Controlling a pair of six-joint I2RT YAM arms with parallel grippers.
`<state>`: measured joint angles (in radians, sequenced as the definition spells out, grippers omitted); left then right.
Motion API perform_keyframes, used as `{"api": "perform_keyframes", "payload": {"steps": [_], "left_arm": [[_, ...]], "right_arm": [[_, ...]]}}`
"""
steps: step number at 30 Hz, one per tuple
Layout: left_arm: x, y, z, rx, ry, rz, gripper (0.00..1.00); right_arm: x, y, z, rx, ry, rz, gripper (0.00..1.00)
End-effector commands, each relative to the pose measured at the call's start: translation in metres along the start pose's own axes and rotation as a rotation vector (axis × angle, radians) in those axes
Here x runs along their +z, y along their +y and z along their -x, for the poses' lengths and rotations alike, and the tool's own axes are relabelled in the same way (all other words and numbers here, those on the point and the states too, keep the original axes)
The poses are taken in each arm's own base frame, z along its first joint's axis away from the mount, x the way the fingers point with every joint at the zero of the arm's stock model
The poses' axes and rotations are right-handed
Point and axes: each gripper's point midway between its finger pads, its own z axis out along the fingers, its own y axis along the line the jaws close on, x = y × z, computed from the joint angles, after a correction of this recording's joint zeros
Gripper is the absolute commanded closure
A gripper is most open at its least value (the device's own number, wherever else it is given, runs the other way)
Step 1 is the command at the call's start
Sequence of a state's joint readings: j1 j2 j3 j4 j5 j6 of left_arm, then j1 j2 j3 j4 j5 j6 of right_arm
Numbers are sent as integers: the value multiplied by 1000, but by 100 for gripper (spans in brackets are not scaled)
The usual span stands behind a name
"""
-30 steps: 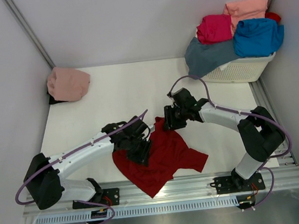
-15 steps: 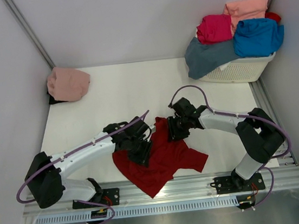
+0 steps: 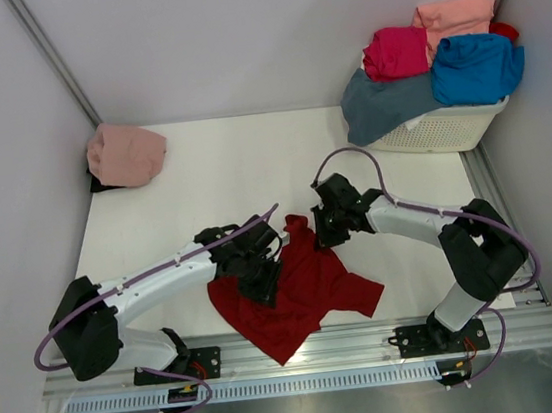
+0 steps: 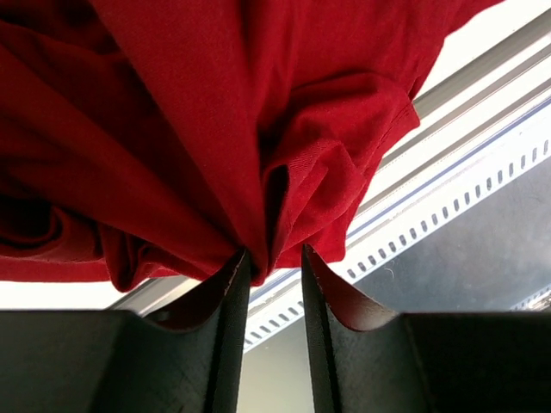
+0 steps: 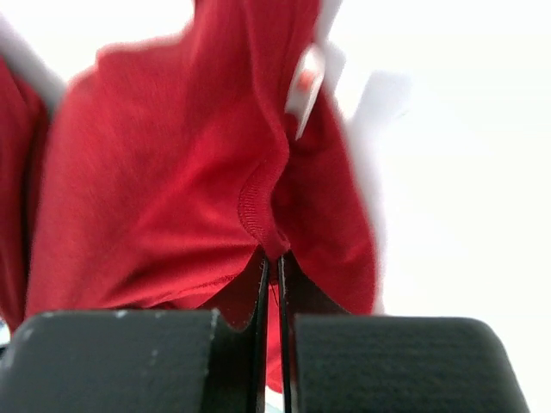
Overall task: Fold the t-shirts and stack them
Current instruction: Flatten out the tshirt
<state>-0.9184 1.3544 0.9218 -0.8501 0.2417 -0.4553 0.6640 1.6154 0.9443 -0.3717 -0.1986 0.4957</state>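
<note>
A dark red t-shirt (image 3: 318, 284) lies crumpled near the table's front edge, between the two arms. My left gripper (image 3: 265, 284) is at its left part. In the left wrist view a bunched fold of the red t-shirt (image 4: 258, 155) lies by the tips of the left gripper (image 4: 274, 258), whose jaws stand a little apart. My right gripper (image 3: 323, 235) is at the shirt's upper edge. The right wrist view shows that right gripper (image 5: 274, 260) shut on a ribbed edge of the red t-shirt (image 5: 155, 198).
A dusty pink t-shirt (image 3: 126, 152) lies folded at the back left. A white lattice basket (image 3: 448, 130) at the back right holds magenta (image 3: 396, 51), blue (image 3: 478, 67), salmon (image 3: 454, 13) and slate grey-blue (image 3: 389, 102) shirts. An aluminium rail (image 3: 373, 341) runs along the front.
My right gripper has come down onto the shirt's upper edge and shut on it. The left gripper has closed slightly and barely moved.
</note>
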Motion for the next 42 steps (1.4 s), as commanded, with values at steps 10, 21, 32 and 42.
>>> {"api": "perform_keyframes", "payload": {"steps": [10, 21, 32, 42], "left_arm": [[-2, -6, 1, 7, 1, -11, 69], [-1, -3, 7, 49, 15, 13, 73], [-23, 1, 59, 71, -182, 125, 64], [-45, 9, 95, 43, -363, 211, 62]], "right_arm": [[-215, -111, 165, 216, -870, -549, 100], [-277, -135, 161, 321, -1103, -656, 100], [-238, -140, 155, 310, -968, -653, 66], [-225, -110, 131, 249, -941, -623, 16]]}}
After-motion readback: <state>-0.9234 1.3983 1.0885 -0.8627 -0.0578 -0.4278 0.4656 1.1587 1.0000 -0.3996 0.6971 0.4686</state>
